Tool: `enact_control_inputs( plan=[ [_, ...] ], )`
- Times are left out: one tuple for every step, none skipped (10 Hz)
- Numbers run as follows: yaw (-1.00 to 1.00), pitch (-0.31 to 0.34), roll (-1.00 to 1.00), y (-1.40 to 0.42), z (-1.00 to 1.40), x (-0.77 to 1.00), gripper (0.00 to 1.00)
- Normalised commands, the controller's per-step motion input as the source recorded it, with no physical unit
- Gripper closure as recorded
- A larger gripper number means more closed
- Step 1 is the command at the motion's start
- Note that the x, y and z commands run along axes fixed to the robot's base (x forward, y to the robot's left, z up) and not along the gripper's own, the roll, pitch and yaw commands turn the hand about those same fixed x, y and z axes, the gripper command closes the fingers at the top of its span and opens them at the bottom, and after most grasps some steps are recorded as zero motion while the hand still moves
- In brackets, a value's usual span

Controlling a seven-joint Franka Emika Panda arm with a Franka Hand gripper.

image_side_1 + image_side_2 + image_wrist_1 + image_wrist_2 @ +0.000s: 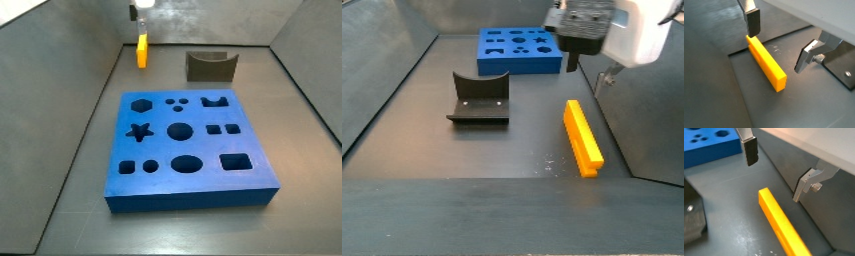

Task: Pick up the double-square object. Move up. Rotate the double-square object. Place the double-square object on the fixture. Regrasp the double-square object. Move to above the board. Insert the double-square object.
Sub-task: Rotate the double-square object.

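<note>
The double-square object (767, 62) is a long yellow-orange piece lying flat on the dark floor beside a wall. It also shows in a wrist view (783, 225) and in both side views (142, 50) (583, 136). My gripper (777, 50) hangs above it, open and empty, with one finger over the piece's end and the other off to its side. The gripper also shows in a wrist view (774, 180) and in both side views (587, 68) (139, 12). The fixture (480, 100) and the blue board (519, 50) stand apart from it.
The grey enclosure walls stand close around the floor. One wall runs right beside the piece (643, 130). The board (187, 135) with several cut-out holes lies in front of the fixture (210, 66). The fixture's edge (691, 220) and the board's corner (707, 148) show in a wrist view.
</note>
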Motion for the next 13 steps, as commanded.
enact_control_inputs(
  plan=[
    [1.00,-0.017,0.00,0.00,-0.03,0.05,0.00],
    [1.00,-0.018,0.00,0.00,-0.03,0.05,0.00],
    [1.00,-0.018,0.00,0.00,-0.03,0.05,0.00],
    [1.00,-0.020,0.00,0.00,-0.03,0.05,0.00],
    [1.00,-0.021,0.00,0.00,-0.03,0.05,0.00],
    [1.00,-0.023,0.01,0.00,-0.03,0.05,0.00],
    [1.00,-0.025,0.01,0.00,-0.03,0.05,0.00],
    [1.00,-0.028,0.01,0.00,-0.03,0.05,0.00],
    [1.00,-0.030,0.01,0.00,-0.03,0.05,0.00],
    [1.00,-0.034,0.01,0.00,-0.03,0.05,0.00],
    [1.00,-0.038,0.01,0.00,-0.03,0.05,0.00],
    [1.00,-0.045,0.01,0.00,-0.03,0.05,0.00],
    [1.00,-0.049,0.01,0.00,-0.03,0.04,0.00]
  ],
)
